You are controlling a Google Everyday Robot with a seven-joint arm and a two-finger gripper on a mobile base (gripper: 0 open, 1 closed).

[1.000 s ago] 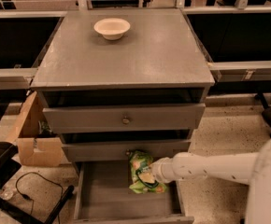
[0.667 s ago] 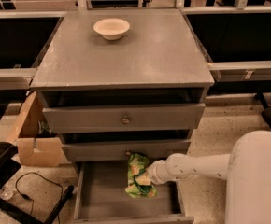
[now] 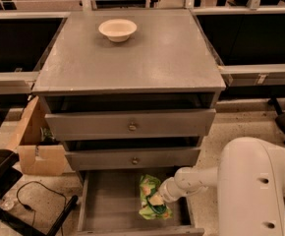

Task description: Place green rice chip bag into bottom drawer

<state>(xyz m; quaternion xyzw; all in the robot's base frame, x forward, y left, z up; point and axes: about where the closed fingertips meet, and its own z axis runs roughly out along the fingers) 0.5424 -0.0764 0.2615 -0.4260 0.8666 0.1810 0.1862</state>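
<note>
The green rice chip bag (image 3: 151, 198) lies inside the open bottom drawer (image 3: 108, 205) of the grey cabinet, toward its right side. My gripper (image 3: 161, 198) reaches in from the right at the end of the white arm (image 3: 201, 177) and sits against the bag's right side. The bag hides the fingertips. The bag looks low in the drawer, on or just above its plank floor.
A cream bowl (image 3: 117, 29) stands on the cabinet top (image 3: 147, 58). The two knobbed drawers (image 3: 131, 127) above are slightly pulled out. A cardboard box (image 3: 34, 146) sits on the floor at left, with a dark chair base and cable (image 3: 29, 200) nearby.
The arm has swung closer and lower, and the bag has gone down, deeper into the bottom drawer.
</note>
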